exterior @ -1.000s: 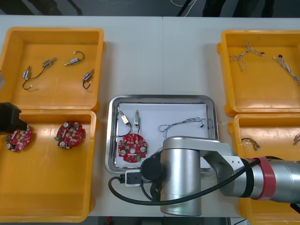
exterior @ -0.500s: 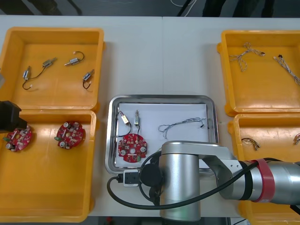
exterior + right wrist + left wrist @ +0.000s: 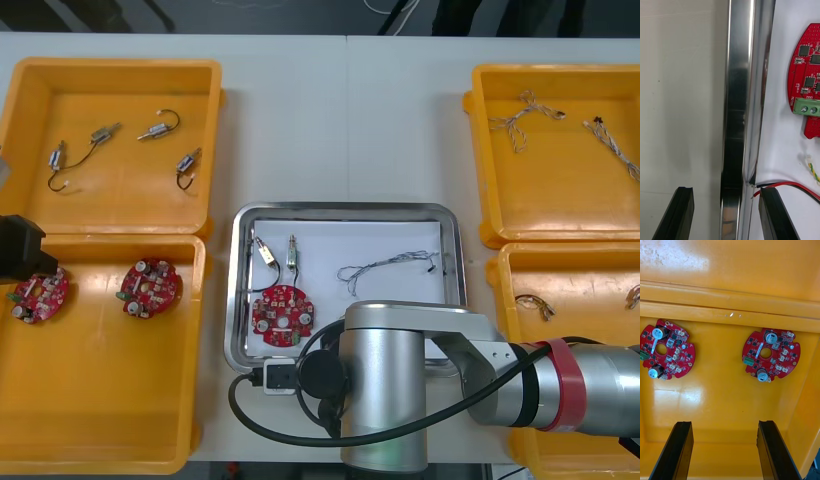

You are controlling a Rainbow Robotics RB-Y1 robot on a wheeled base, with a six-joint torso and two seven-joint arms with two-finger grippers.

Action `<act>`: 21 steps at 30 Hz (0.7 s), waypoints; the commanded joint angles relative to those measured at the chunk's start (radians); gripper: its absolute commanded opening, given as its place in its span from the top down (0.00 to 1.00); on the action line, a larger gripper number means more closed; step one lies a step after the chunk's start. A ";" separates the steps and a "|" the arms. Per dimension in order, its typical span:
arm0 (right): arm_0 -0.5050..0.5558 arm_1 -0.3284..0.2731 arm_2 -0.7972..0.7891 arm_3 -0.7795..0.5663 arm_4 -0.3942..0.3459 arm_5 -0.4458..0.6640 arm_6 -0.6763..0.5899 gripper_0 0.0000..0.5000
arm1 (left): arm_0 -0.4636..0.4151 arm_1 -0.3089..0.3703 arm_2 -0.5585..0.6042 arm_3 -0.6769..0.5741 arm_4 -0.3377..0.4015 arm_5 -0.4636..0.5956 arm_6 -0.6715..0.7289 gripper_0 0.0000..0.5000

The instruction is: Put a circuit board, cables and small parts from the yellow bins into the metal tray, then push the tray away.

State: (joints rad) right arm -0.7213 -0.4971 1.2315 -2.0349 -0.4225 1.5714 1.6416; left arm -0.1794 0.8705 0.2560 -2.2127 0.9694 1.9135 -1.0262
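The metal tray (image 3: 345, 211), white inside, holds a red circuit board (image 3: 281, 315), two small metal parts (image 3: 265, 250) and a thin cable (image 3: 390, 265). My right arm (image 3: 385, 385) covers the tray's near edge. In the right wrist view my right gripper (image 3: 726, 213) is open and straddles the tray's shiny rim (image 3: 739, 93): one finger over the table, the other over the white inside by a red and black cable (image 3: 790, 185) and the board (image 3: 808, 78). My left gripper (image 3: 724, 450) hangs open over the near left bin, short of two circuit boards (image 3: 667, 349) (image 3: 771, 354).
The far left yellow bin (image 3: 120, 65) holds several small metal parts. The near left bin (image 3: 100, 400) has two boards. The two right bins (image 3: 560, 190) (image 3: 580, 270) hold cables. Bare table lies beyond the tray's far edge.
My right arm has slid slightly toward the table's near edge and to the left. The left arm and the tray's contents have stayed put.
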 commanded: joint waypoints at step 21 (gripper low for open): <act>-0.012 0.006 0.017 -0.044 0.004 0.047 -0.034 1.00 | -0.029 0.044 0.029 -0.002 -0.004 0.006 -0.081 0.00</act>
State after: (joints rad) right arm -0.7215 -0.4972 1.2317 -2.0384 -0.4166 1.6106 1.6413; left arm -0.1795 0.8705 0.2560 -2.2127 0.9694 1.9135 -1.0262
